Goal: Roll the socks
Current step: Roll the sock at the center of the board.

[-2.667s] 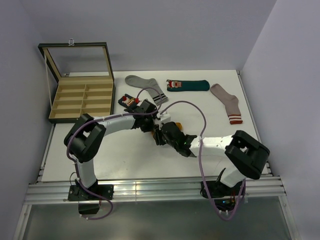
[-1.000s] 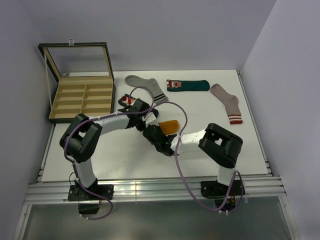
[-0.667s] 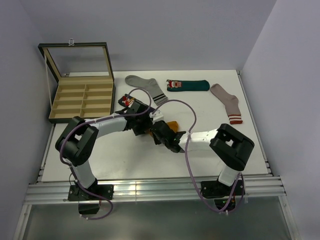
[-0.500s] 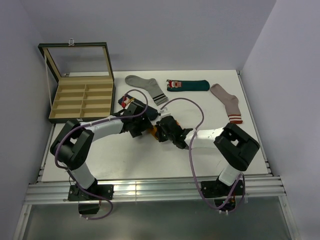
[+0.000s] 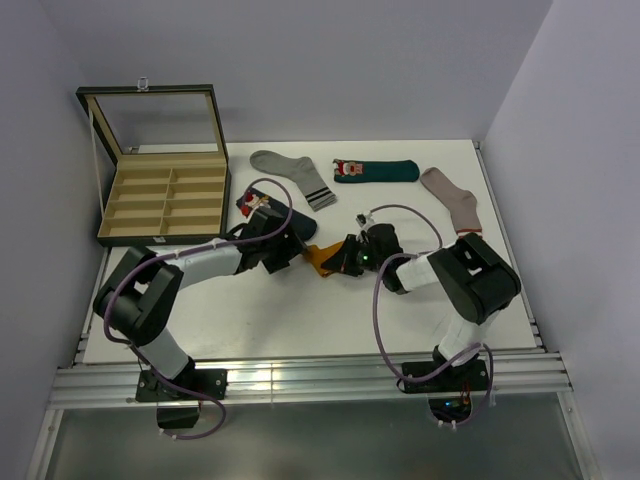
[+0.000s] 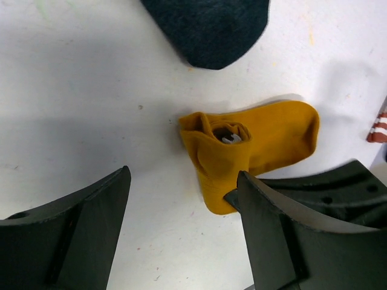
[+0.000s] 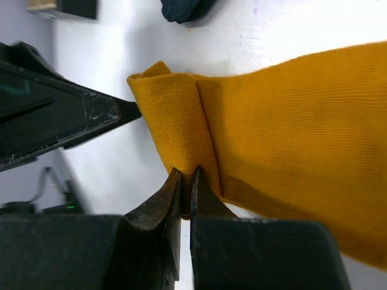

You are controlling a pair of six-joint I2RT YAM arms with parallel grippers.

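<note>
The mustard-orange sock [image 5: 320, 258] lies mid-table with one end rolled into a loose tube [image 6: 225, 151]. My right gripper [image 7: 186, 181] is shut on a fold of that roll, reaching in from the right [image 5: 349, 254]. My left gripper [image 6: 183, 178] stands open just left of the roll [image 5: 293, 252], with one finger [image 6: 284, 223] beside the sock and nothing gripped. The navy sock [image 5: 258, 206] lies behind the left arm and is partly hidden; its toe [image 6: 208, 30] shows in the left wrist view. The dark teal sock [image 5: 376, 171] lies flat at the back.
An open wooden compartment box [image 5: 165, 190] sits at the back left. A grey striped sock [image 5: 295, 175] lies next to the teal one. A pinkish sock [image 5: 455, 206] with a red-striped cuff lies at the back right.
My left gripper has opened and let go of the mustard sock. The right gripper has closed on the roll.
</note>
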